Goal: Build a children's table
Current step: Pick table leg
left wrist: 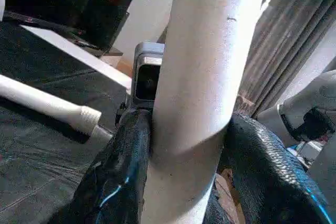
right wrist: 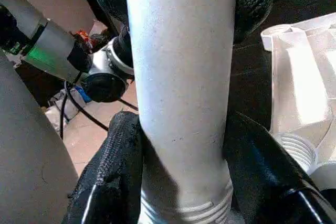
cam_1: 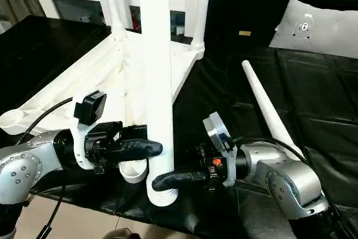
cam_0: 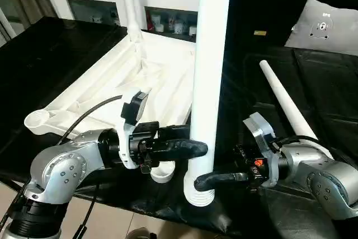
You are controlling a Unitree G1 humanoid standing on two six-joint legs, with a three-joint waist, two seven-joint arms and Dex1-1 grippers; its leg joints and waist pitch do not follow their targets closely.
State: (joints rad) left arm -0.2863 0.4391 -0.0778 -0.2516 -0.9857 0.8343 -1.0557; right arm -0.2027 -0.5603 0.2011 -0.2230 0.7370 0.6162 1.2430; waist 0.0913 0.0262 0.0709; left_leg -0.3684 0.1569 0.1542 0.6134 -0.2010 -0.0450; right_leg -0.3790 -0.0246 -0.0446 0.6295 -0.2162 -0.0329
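Upside down on the black-covered surface (cam_0: 50,54), the square white plastic tabletop (cam_0: 112,90) shows its ribbed underside, two white legs already standing in its far corner sockets. Nearer the camera, a long tapered white plastic tube leg (cam_0: 210,71) stands upright at the surface's front edge, its ridged end lowest, just beside an empty round socket (cam_0: 163,173). Both jaws are clamped on it: the left gripper (cam_0: 193,148) higher up, the right gripper (cam_0: 204,182) just above the ridges. Another white leg (cam_0: 285,104) lies loose to the right, near a grey pillow-like pad (cam_0: 324,26).
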